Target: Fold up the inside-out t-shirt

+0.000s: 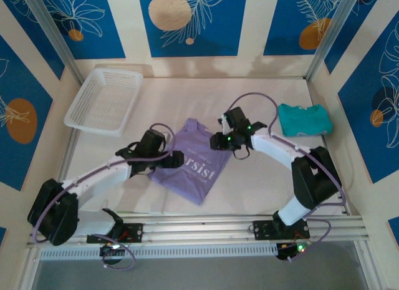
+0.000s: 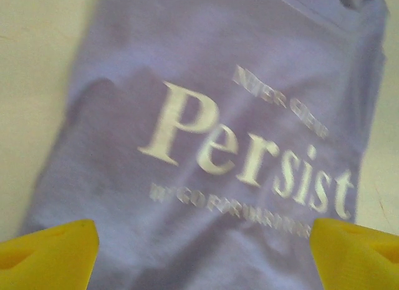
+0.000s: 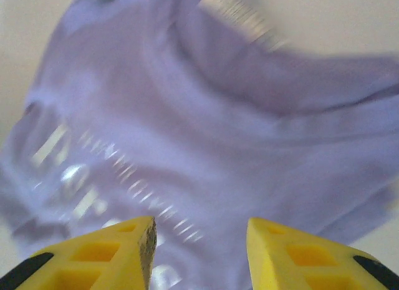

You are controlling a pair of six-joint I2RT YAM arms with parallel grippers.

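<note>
Lavender t-shirt point(image 1: 193, 168) mid-frame, my left gripper point(image 2: 202, 240) and right gripper point(image 3: 201, 240) both spread empty; I'd pinch its edges evenly.

i am holding my left arm point(image 1: 93, 176) stretched toward the t-shirt's point(image 1: 196, 168) left edge, my left gripper point(image 1: 175, 159) hovering over that edge, its fingers point(image 2: 50, 252) standing wide apart. i am holding my right arm point(image 1: 283, 151) bent toward the t-shirt's upper right corner, my right gripper point(image 1: 218, 142) hanging just above it, jaws partly parted.
</note>
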